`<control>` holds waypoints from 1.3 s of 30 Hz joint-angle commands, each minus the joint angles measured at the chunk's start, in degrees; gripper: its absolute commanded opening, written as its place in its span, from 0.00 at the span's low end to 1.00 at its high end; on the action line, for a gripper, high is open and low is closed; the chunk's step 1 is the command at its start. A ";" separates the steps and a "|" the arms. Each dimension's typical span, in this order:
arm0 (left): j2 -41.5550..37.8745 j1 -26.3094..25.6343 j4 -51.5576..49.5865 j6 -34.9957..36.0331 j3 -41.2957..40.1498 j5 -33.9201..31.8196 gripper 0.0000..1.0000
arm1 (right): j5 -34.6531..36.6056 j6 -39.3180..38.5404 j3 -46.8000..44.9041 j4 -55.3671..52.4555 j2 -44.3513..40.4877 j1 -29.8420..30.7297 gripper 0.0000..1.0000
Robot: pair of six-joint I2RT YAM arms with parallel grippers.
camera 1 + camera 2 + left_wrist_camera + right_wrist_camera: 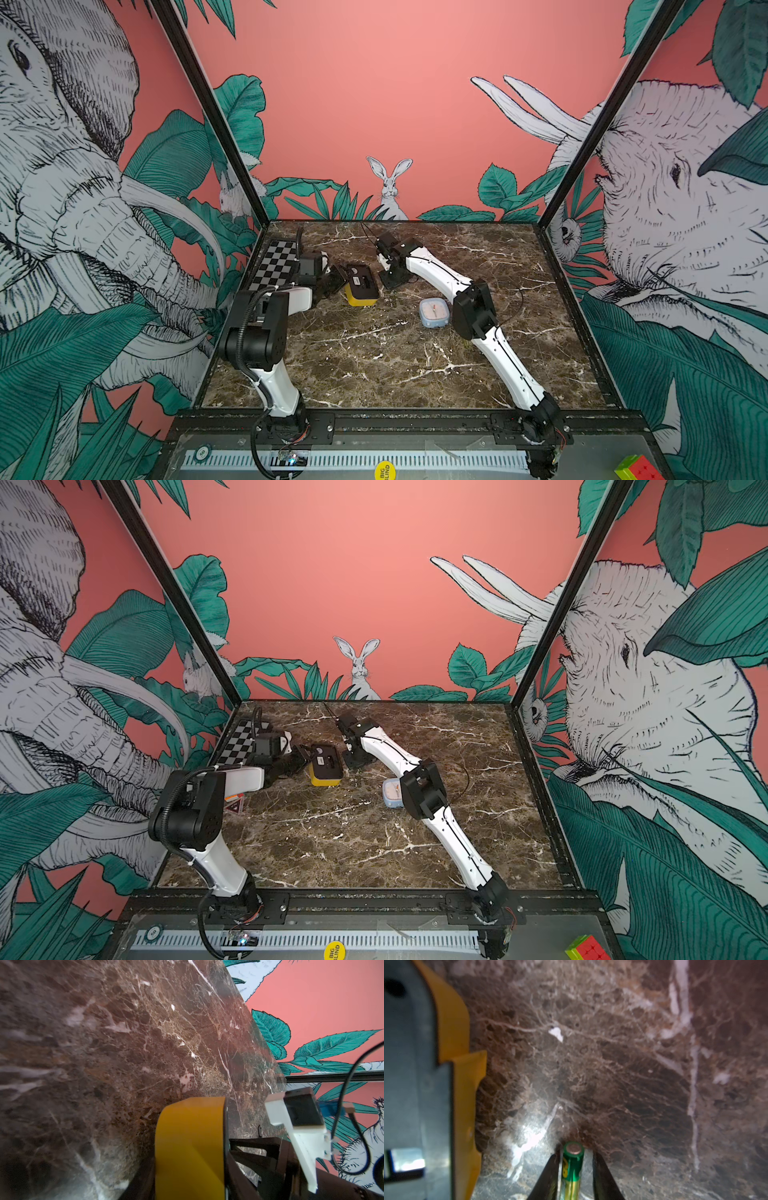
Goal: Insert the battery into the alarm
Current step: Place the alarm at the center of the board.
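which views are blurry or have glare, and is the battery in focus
Right wrist view: the battery is fairly sharp, the yellow alarm at the frame edge is blurred, and a bright glare patch sits on the marble table. Left wrist view: the nearest marble is out of focus. Both top views: sharp, with wide-angle bending.

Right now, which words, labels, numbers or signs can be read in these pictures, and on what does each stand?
"BIG BLIND": yellow round disc at the front edge, partly cut off.
White label on the yellow-and-black alarm: too small.
Print on the green battery: blurred.
Red triangle sign: no readable text.
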 commanded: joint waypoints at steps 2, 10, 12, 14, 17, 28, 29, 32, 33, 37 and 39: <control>1.10 -0.53 -2.09 1.21 -2.48 -3.66 0.33 | 0.30 -0.10 -1.09 1.25 3.04 0.02 0.25; 2.54 -0.93 0.65 -0.84 -3.32 -3.40 0.33 | -1.14 -0.15 -1.59 0.55 2.19 0.14 0.13; 2.83 -1.13 1.63 -1.62 -3.79 -3.37 0.33 | -1.40 -0.12 -1.73 0.52 1.54 0.08 0.12; 3.09 -1.36 3.17 -2.36 -4.57 -3.48 0.33 | -1.60 0.10 -1.98 1.03 0.32 -0.07 0.12; 3.72 -1.89 6.45 -4.06 -5.84 -3.95 0.33 | -3.56 2.35 -4.91 5.14 -3.46 -0.98 0.12; 11.07 -4.78 26.36 -13.87 -9.94 -5.98 0.36 | -4.22 7.82 -37.70 46.77 -25.66 -2.81 0.08; 11.64 -5.11 27.55 -14.40 -10.05 -6.23 0.36 | -4.34 8.35 -39.33 49.47 -26.51 -2.78 0.07; 13.25 -5.83 30.92 -15.86 -10.80 -7.49 0.37 | -5.70 10.16 -44.80 58.91 -28.27 -2.68 0.06; 13.67 -5.92 31.88 -16.27 -10.97 -7.82 0.37 | -5.94 10.44 -46.06 61.08 -28.40 -2.61 0.06; 15.22 -6.34 33.74 -17.70 -11.00 -7.71 0.42 | -6.48 11.22 -50.94 71.29 -28.26 -2.02 0.06; 15.44 -6.37 34.14 -18.03 -11.20 -7.69 0.47 | -6.65 11.02 -52.66 74.57 -28.08 -1.76 0.06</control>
